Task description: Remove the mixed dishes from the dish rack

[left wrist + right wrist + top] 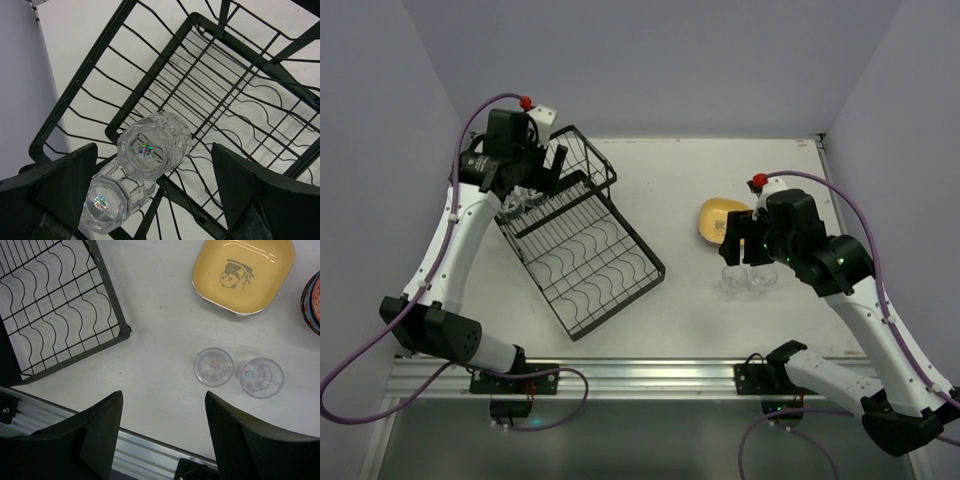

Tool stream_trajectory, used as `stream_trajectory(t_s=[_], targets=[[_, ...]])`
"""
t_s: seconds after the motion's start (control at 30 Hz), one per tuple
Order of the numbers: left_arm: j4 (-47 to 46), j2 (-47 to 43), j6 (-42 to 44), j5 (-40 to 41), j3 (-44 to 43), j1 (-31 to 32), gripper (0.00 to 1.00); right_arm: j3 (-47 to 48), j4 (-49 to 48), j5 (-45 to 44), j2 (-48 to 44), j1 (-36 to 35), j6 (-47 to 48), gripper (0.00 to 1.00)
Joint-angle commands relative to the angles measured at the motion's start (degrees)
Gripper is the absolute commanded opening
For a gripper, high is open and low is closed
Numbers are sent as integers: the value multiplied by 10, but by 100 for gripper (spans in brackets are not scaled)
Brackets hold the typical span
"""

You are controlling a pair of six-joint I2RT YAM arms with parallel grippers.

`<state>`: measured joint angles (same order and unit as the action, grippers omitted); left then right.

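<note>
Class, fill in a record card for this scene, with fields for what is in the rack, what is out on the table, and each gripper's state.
In rack: two clear glass cups standing upside down in the basket section of the dish rack
On table: two standing glass cups, yellow plate, part of a patterned bowl
Left gripper: open, above the rack's cups
Right gripper: open, above the table, holding nothing

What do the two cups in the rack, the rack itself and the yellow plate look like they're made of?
Cups: clear faceted glass, see-through with bright glints, though clear plastic is possible. Rack: black coated metal wire, thin stiff rods, matte. Yellow plate: glossy glazed ceramic or melamine, with reflected highlights.
</note>
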<state>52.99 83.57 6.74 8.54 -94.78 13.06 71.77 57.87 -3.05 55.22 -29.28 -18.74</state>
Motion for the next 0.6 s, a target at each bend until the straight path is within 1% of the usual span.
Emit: stream_trajectory(t_s=[0.0,0.1,0.33,0.4,0.43,0.5,0.53,0.57], targets=[[11,19,20,-26,-8,-9,100,16,2,-3,-1,-6,13,69],[11,26,20,-28,-2,-15,99,16,3,-6,2,-9,14,69],[-24,9,11,1,43,-26,92,21,3,-8,14,-17,15,69],[-31,6,11,-4,44,-30,88,21,2,-8,16,-17,16,69],[-31,7,11,-8,43,-30,82,21,2,-8,17,-19,15,69],[-28,12,10,-18,31,-32,75,21,2,-9,18,-19,15,68],[-25,19,8,-30,27,-34,68,20,2,-11,17,-19,16,68],[-23,23,7,-36,23,-37,66,19,2,-13,16,-19,15,68]])
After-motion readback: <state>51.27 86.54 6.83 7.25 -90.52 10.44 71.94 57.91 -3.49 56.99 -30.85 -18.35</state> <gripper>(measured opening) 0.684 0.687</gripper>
